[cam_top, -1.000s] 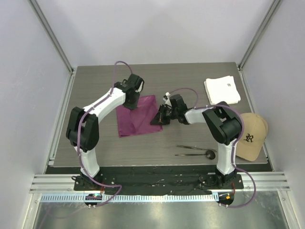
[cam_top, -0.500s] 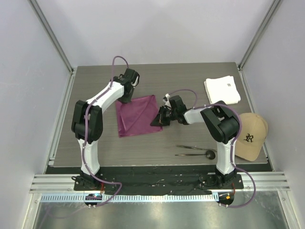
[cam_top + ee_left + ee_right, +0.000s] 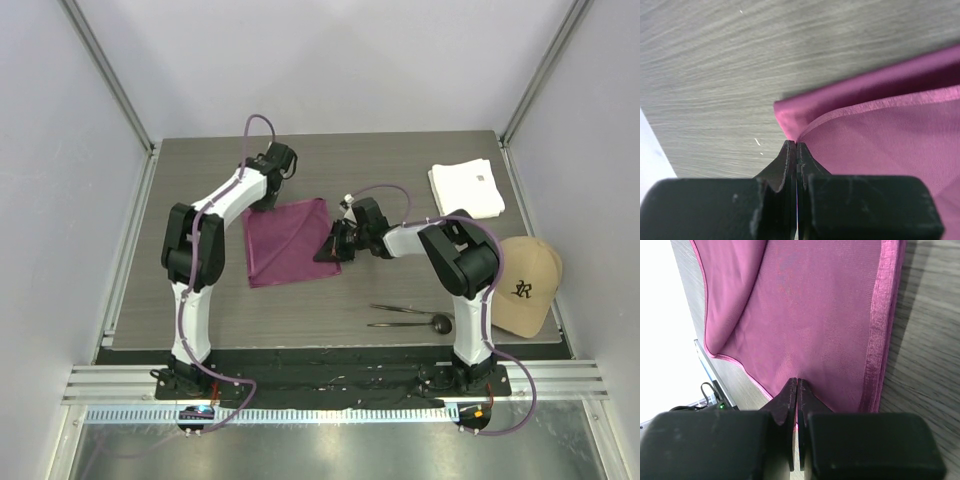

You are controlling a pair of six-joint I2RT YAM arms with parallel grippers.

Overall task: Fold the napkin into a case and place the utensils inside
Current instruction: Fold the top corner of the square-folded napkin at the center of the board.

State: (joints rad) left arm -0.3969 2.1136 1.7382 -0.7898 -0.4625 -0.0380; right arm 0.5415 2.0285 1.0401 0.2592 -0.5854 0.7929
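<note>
Since a second ago, left arm swung farther back-left, drawing napkin (image 3: 288,243) flatter on table (image 3: 400,290), centre-left. Both pincers clenched on cloth: left gripper (image 3: 796,145) at far-left corner, right gripper (image 3: 797,381) at right edge. Near front right, apart from napkin, utensils (image 3: 410,316) lie side by side.

the left arm (image 3: 228,197) is raised from its base to a high elbow, and its forearm is stretched away toward the far side. the wrist is bent over so that the left gripper (image 3: 262,205) is pointed down and back toward the bases. its fingers (image 3: 789,156) are pressed flat together, with no gap seen between them. the right arm (image 3: 455,255) is folded at a raised elbow, with the forearm laid low and turned leftward. the right gripper (image 3: 330,250) is held low, its fingers (image 3: 789,392) likewise closed tip to tip.
</note>
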